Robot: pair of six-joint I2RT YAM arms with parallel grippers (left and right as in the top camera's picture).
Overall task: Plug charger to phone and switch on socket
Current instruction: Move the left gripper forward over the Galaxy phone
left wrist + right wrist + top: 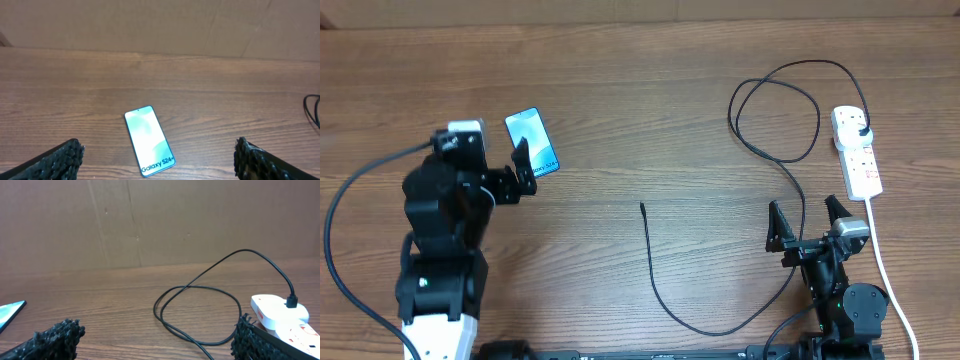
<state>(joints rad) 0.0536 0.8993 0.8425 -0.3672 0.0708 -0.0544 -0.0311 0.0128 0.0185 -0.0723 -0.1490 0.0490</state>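
Note:
The phone (532, 141) lies screen up on the wooden table at the left, its cyan screen showing "Galaxy S24"; it also shows in the left wrist view (149, 140). My left gripper (524, 163) is open high above the table, well short of the phone, with the phone between its fingers in the left wrist view (157, 159). The black charger cable (775, 150) runs from its plug (861, 130), seated in the white power strip (857, 151), through a loop to its free tip (642, 206) at mid-table. My right gripper (809, 222) is open and empty, near the cable.
The strip's thick white cord (890, 275) runs along the right edge toward the front. In the right wrist view the cable loop (197, 311) and strip (280, 312) lie ahead, with a brown cardboard wall (150, 220) behind the table.

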